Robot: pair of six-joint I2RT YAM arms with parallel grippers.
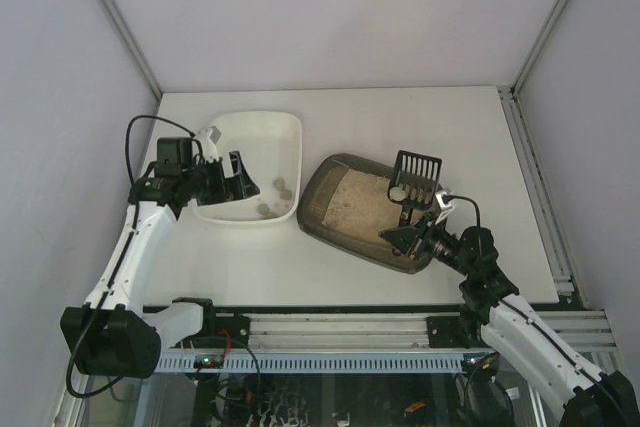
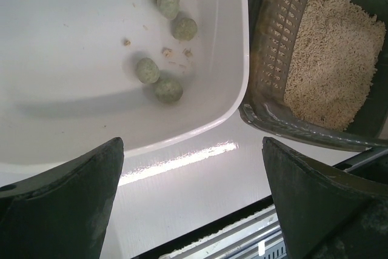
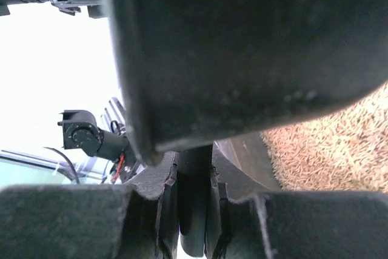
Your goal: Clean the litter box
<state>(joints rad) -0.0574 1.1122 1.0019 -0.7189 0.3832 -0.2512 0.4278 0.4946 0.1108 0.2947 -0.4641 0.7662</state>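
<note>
Litter box [image 1: 345,212] under right tool [image 1: 408,238] w/ scoop [image 1: 416,173].

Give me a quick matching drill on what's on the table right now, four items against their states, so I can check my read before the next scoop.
Things:
1 scoop
2 tray
3 litter box
4 left gripper

States:
a filled with beige litter
b open, by the white tray, holding nothing
c handle clamped in the right gripper
d holds four greenish lumps

Pairs: 1-c, 2-d, 3-a, 4-b
</note>
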